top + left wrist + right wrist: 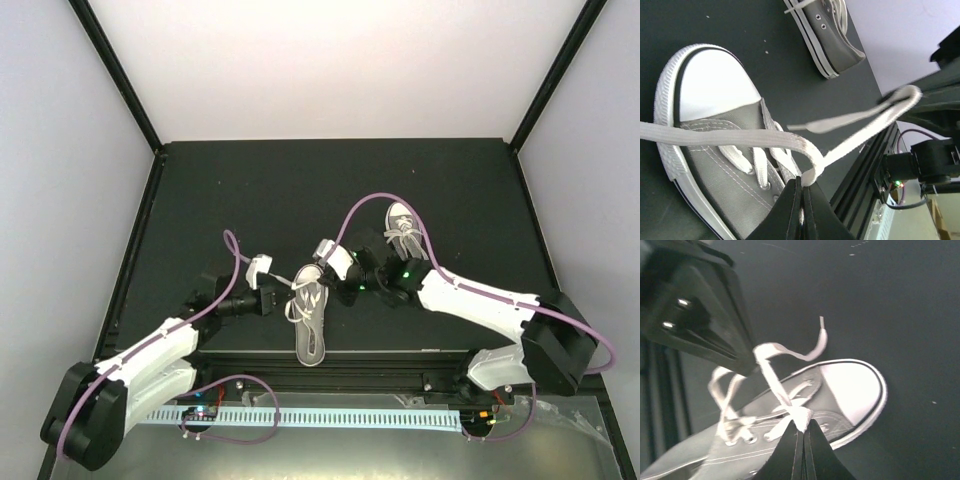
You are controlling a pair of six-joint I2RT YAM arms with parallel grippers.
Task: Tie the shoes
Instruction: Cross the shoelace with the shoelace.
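Observation:
Two grey canvas shoes with white toe caps lie on the black table. The near shoe (311,325) points away from me, between both grippers. The far shoe (403,226) lies behind my right arm, laces loose. My left gripper (287,296) is at the near shoe's left side, shut on a fold of its white lace (740,135); the pinch shows in the left wrist view (805,181). My right gripper (802,426) is shut on another bunch of the same shoe's lace (772,377) above the eyelets. A lace strand runs taut between the two grippers.
A black aluminium rail (350,360) runs along the table's near edge, just behind the near shoe's heel. A white slotted cable duct (330,418) lies in front of it. Purple cables (365,205) loop over both arms. Pale walls stand round the table.

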